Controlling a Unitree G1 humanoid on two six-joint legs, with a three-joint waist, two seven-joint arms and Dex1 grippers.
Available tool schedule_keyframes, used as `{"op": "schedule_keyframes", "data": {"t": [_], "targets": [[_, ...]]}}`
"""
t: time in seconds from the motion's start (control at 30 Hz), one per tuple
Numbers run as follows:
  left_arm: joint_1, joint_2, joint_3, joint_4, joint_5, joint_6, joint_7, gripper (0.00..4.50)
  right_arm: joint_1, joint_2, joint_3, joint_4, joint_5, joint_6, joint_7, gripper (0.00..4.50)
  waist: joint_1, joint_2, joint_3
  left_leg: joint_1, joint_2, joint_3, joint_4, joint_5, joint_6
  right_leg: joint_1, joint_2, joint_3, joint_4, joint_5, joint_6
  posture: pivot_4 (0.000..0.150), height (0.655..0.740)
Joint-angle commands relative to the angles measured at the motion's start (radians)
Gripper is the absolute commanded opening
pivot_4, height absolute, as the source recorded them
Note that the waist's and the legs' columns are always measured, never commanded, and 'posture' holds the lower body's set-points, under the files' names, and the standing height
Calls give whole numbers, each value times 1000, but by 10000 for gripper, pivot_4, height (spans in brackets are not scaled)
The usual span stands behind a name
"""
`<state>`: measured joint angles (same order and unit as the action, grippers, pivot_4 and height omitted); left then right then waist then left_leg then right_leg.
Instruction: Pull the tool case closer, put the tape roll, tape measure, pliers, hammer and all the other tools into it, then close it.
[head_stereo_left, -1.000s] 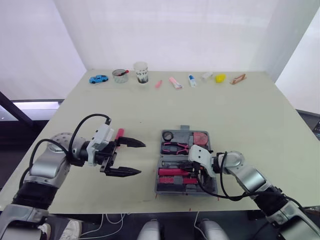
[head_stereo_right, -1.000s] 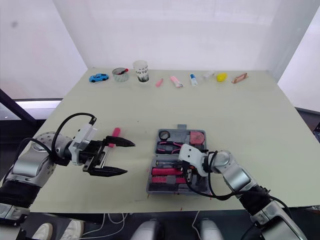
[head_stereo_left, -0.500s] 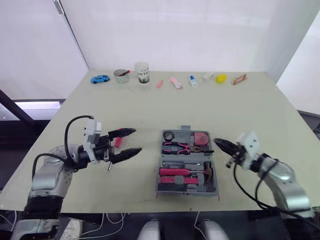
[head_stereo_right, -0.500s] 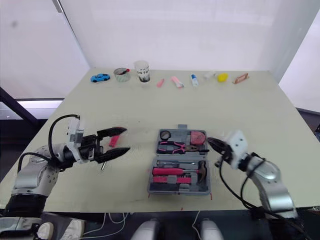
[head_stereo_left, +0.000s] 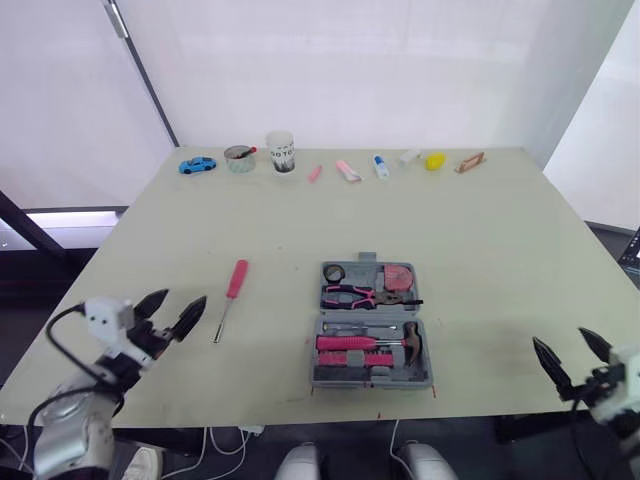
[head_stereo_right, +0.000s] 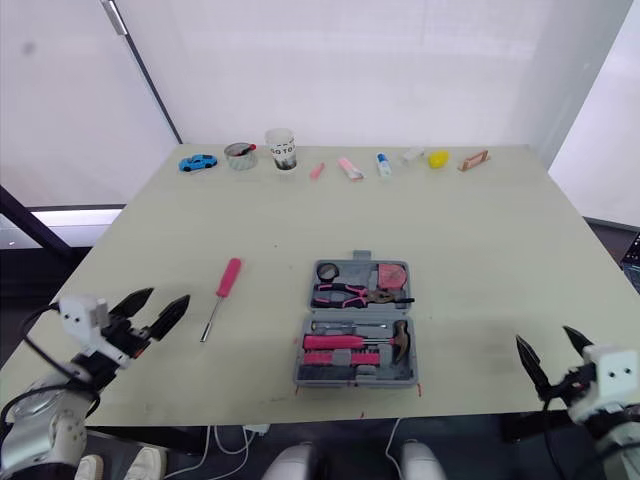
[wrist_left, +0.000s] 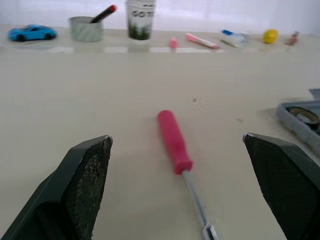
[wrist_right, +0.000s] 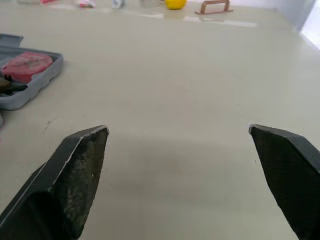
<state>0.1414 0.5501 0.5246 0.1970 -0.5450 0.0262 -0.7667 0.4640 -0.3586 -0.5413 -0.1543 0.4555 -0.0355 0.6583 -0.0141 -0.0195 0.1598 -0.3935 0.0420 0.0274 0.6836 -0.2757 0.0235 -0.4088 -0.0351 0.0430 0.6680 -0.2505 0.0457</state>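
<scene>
Left eye view has the tool case (head_stereo_left: 371, 382) lying open flat on the table (head_stereo_left: 480, 220), toward the robot's side and about mid-width. The far half holds a black tape roll (head_stereo_left: 334, 272), a pink tape measure (head_stereo_left: 400, 276) and pink-handled pliers (head_stereo_left: 352, 294). The near half holds the hammer (head_stereo_left: 410, 338) plus a few more pink-handled bits I can't make out. One pink-handled screwdriver (head_stereo_left: 229, 296) isn't in yet. It lies on the table left of the case, well apart from it, handle pointing away from the robot.

Left gripper (head_stereo_left: 176, 303) hangs further left of the case than the screwdriver and nearer the robot, spread wide, holding nothing and touching nothing. From its wrist camera the screwdriver lies straight ahead between the two fingers (wrist_left: 82, 185), just bare table between. Right gripper (head_stereo_left: 564, 346) is off to the right of the case and nearer the robot, also spread wide and empty.

Way beyond the case, along the far edge, sits a row of odds and ends: blue toy car (head_stereo_left: 197, 164), small tin (head_stereo_left: 238, 158), paper cup (head_stereo_left: 281, 151), a couple of tubes (head_stereo_left: 347, 169) and a yellow thing (head_stereo_left: 434, 160).
</scene>
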Motion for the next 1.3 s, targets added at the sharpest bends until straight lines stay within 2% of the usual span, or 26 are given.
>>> {"op": "schedule_keyframes", "data": {"t": [0.03,0.23,0.47,0.57,0.93,1.07,1.3], "targets": [[99,-21,42,-93,-15,10,13,45000,63,-1,-71,-52,72,-20,26,44727,0,0,0,0,0,1,0,0,0,0,0,0,0,0,0,1500,7400],[216,-46,49,-125,-5,23,16,45000,157,32,-77,-52,107,-61,77,44727,1,-4,-5,2,4,3,0,0,0,0,0,1,-1,-2,2,1500,7400],[210,-48,43,-131,-9,21,25,45000,157,6,-56,-54,130,-40,124,44727,1,-2,-6,2,6,4,0,0,0,-2,-6,2,-2,-2,2,1500,7400],[180,-58,22,-154,1,28,50,45000,132,-20,-47,-69,146,-16,138,44727,1,-1,-7,1,5,5,-1,0,0,-2,-4,1,-4,0,-2,1500,7400],[-30,-93,-85,-251,71,205,310,45000,5,-145,91,-292,215,135,172,44727,3,-2,-8,-1,2,4,-1,0,0,-2,2,1,-4,1,-1,1500,7400],[-135,-91,-141,-237,122,292,406,45000,-51,-208,159,-369,250,212,193,44727,3,-2,-8,-2,-1,4,-1,0,0,-2,2,1,-4,2,1,1500,7400],[-258,-100,-218,-143,200,320,438,45000,-151,-283,238,-459,299,331,182,44727,2,-3,-8,-1,-2,2,0,0,0,-1,2,1,-4,3,2,1500,7400]]}}
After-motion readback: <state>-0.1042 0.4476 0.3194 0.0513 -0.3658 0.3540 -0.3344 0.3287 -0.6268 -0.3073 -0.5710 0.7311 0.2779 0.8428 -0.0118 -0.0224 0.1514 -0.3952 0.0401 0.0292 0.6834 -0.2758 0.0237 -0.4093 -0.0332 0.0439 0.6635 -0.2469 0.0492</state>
